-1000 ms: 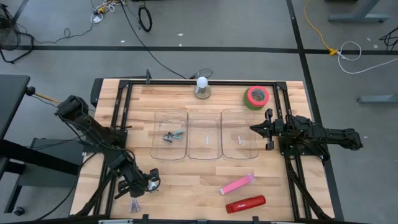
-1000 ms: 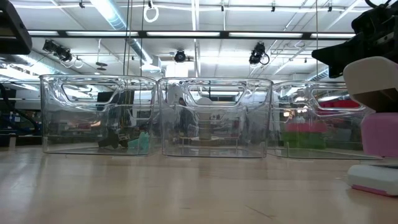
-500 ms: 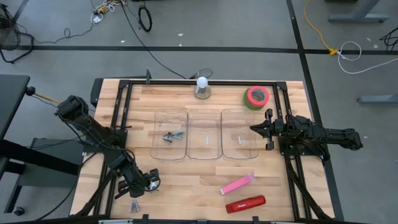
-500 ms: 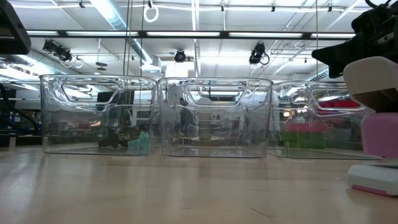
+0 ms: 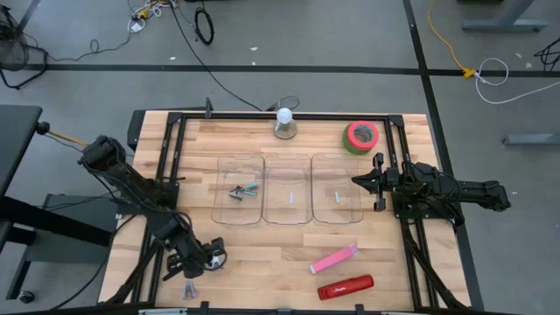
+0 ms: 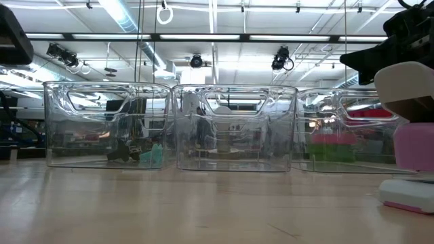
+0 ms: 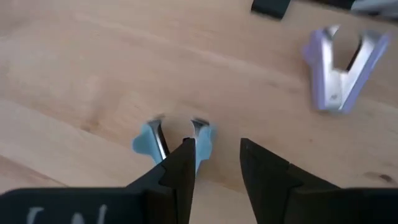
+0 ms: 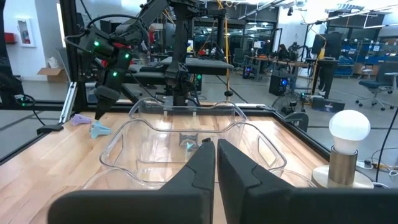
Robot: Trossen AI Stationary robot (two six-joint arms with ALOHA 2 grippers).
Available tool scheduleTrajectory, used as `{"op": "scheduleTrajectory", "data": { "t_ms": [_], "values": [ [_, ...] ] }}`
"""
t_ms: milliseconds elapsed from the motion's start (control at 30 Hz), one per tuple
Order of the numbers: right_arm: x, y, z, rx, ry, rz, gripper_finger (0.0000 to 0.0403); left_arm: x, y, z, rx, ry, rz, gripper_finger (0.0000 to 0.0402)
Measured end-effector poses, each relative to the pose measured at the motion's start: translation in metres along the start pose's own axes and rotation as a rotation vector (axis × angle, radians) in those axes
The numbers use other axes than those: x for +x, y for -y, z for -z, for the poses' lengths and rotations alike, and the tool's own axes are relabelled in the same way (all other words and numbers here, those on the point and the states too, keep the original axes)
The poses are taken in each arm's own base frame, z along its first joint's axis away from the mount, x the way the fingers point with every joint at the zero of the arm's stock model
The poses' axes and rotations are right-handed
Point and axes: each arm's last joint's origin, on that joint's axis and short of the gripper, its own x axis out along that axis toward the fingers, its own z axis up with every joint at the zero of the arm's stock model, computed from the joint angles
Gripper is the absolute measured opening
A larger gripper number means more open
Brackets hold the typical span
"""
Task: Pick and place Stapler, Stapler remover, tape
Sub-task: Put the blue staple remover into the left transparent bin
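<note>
My left gripper (image 7: 217,152) stands open near the table's near left corner (image 5: 199,261), fingers pointing down. A light-blue staple remover (image 7: 174,138) lies on the wood just outside one fingertip, not between the fingers. A purple staple remover (image 7: 342,65) lies farther off. More removers (image 5: 241,190) lie in the left clear bin. A pink stapler (image 5: 334,259) and a red stapler (image 5: 345,287) lie near the front edge. The green tape (image 5: 360,136) lies flat at the far right. My right gripper (image 8: 216,155) is shut and holds nothing, beside the right bin (image 5: 337,199).
Three clear bins stand in a row mid-table: left (image 5: 238,201), middle (image 5: 288,201) and right. A white bulb on a round base (image 5: 284,122) stands at the far edge. Black frame rails (image 5: 175,157) run along the table's sides.
</note>
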Motion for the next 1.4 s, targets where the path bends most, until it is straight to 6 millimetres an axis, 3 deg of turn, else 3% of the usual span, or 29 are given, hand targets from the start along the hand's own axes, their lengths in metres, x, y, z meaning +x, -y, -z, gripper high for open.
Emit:
{"op": "scheduleTrajectory", "data": {
  "t_ms": [667,1100,1400],
  "values": [
    [0.0,0.0,0.0,0.0,0.0,0.0,0.0022,0.0096,-0.0003,0.0009,0.002,-0.022,0.006,0.0123],
    [0.0,0.0,-0.0001,0.0,0.0,0.0,0.0022,0.0096,-0.0004,0.0005,-0.009,-0.018,0.004,0.0034],
    [0.0,0.0,0.0,0.0,0.0,0.0,0.0022,0.0096,-0.0005,0.0004,-0.009,-0.017,0.004,0.0013]
  ]
}}
